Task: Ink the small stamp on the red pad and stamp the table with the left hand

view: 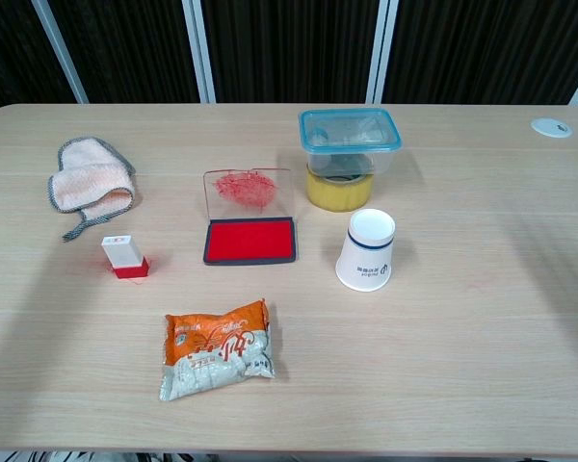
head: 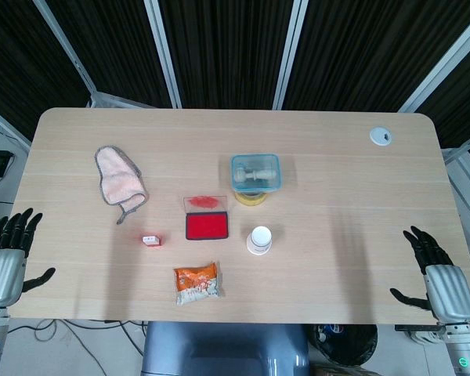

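From the head view, both hands show off the worktop's (head: 337, 133) near corners — left hand (head: 6, 258) and right hand (head: 439, 283), fingers spread, holding nothing. The chest view shows neither hand; there the small stamp (view: 124, 257) stands upright left of the red pad (view: 250, 240), lid raised. Nearby — cloth (view: 91, 184), snack bag (view: 217, 349), paper cup (view: 366, 250).

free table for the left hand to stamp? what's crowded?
Bare table left of the snack bag, in front of the stamp, nearest the left hand. The right half past the cup is bare too. Crowded: pad, cup, container on tape roll; cloth behind the stamp.
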You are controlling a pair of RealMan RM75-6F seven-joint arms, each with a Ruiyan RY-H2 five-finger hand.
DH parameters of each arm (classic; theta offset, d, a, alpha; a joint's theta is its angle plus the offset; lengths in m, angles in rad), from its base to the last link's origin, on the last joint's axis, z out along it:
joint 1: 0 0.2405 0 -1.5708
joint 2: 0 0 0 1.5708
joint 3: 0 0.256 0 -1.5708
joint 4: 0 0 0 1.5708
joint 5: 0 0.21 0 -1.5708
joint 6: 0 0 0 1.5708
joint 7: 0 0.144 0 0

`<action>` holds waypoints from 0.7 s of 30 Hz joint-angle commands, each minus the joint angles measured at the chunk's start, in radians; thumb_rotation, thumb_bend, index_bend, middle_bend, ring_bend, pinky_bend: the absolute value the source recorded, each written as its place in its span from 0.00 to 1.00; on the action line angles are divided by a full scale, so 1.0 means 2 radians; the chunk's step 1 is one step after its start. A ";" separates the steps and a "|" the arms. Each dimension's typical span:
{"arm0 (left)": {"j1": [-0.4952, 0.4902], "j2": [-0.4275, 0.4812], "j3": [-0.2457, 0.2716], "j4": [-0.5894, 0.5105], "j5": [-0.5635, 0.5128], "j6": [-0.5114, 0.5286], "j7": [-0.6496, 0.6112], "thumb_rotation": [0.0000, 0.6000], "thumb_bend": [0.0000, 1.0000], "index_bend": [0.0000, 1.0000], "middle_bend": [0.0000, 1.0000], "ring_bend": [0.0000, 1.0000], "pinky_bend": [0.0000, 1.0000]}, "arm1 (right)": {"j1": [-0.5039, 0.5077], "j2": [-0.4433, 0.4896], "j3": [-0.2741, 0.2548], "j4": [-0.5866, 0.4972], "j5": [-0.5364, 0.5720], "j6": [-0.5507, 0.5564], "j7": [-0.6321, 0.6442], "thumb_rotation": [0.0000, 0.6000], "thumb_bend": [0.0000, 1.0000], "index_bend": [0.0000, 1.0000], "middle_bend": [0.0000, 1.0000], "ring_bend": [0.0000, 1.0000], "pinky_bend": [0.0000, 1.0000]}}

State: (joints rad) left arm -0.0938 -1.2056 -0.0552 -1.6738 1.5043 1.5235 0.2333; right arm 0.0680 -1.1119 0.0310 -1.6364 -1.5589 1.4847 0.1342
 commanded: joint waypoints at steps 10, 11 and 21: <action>-0.023 0.002 -0.005 -0.023 -0.012 -0.038 0.036 1.00 0.02 0.00 0.00 0.00 0.01 | 0.001 0.001 0.000 -0.004 0.004 -0.006 0.006 1.00 0.13 0.00 0.00 0.00 0.18; -0.027 0.003 -0.007 -0.031 -0.016 -0.045 0.042 1.00 0.03 0.00 0.00 0.00 0.01 | 0.001 0.001 0.000 -0.004 0.005 -0.006 0.007 1.00 0.13 0.00 0.00 0.00 0.18; -0.101 -0.025 -0.047 -0.055 -0.114 -0.149 0.145 1.00 0.04 0.03 0.01 0.00 0.05 | 0.002 0.003 0.000 -0.007 0.008 -0.010 0.013 1.00 0.13 0.00 0.00 0.00 0.18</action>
State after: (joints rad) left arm -0.2535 -1.2266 -0.1248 -1.7824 1.3335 1.2759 0.4687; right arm 0.0712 -1.1053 0.0304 -1.6493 -1.5442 1.4666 0.1595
